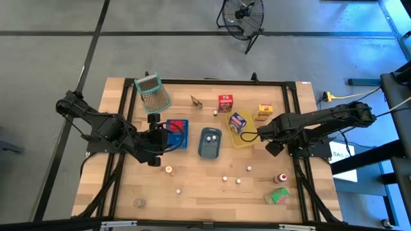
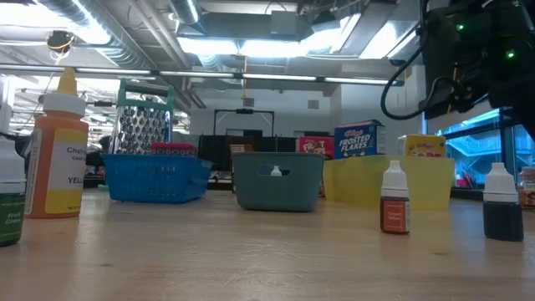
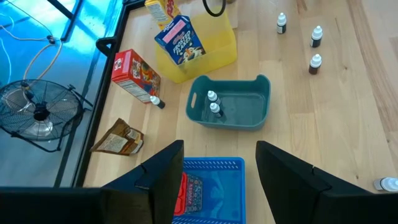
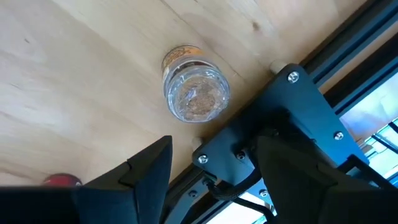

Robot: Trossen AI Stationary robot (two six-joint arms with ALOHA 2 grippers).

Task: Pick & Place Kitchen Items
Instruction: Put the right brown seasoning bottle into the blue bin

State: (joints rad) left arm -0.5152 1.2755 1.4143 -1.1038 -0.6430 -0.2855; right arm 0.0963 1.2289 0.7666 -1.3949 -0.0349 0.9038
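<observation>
The kitchen items are partly sorted: a blue cereal carton point(image 1: 237, 120) stands in the yellow plastic tray point(image 1: 244, 137), while small dropper bottles point(image 1: 238, 181) remain scattered on the wooden table point(image 1: 192, 186). Left gripper point(image 3: 217, 180) and right gripper point(image 4: 211, 165) hang apart, empty.

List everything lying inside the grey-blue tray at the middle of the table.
The grey-blue tray holds two small white-capped dropper bottles, standing side by side near one end wall. The rest of its floor shows bare; nothing covers it in the left wrist view.

Three trays point(image 1: 210, 149), four cartons point(image 1: 225, 102), one grater point(image 1: 153, 92), two arms point(image 1: 103, 125).
</observation>
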